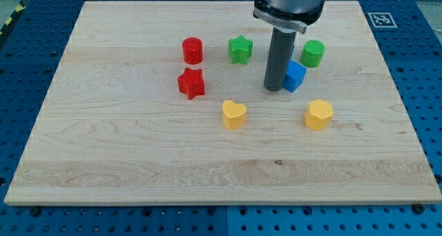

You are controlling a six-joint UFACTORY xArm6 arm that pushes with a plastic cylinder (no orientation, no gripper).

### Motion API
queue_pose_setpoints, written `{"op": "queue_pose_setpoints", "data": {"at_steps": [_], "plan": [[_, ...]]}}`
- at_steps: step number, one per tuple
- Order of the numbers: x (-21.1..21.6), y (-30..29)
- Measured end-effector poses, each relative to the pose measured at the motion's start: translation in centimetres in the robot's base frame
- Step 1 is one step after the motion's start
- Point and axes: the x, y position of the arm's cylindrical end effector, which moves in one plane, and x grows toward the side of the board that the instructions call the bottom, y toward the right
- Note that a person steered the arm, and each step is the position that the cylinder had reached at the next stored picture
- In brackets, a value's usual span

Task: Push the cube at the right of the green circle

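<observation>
Camera view shows the wooden board (pixel 138 160) bearing scattered blocks. My tip (pixel 274 89), a bare rod holding nothing, touches the left side of the blue cube (pixel 295 76), which sits just near-left of the green circle (pixel 313 53), not yet to its right. Readable writing: none, only a black-and-white marker (pixel 380 18) at the far-right corner.

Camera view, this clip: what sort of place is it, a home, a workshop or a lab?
Most likely a robotics lab bench. A wooden board lies on a blue perforated table, a printed marker tag sits at its corner, and my tip rests beside the blue cube among small toy blocks.
</observation>
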Motion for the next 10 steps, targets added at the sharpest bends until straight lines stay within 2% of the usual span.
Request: {"op": "queue_pose_setpoints", "data": {"at_steps": [4, 9, 10], "plan": [[-1.2, 0.2], [-1.5, 9.3], [-2.4, 9.5]]}}
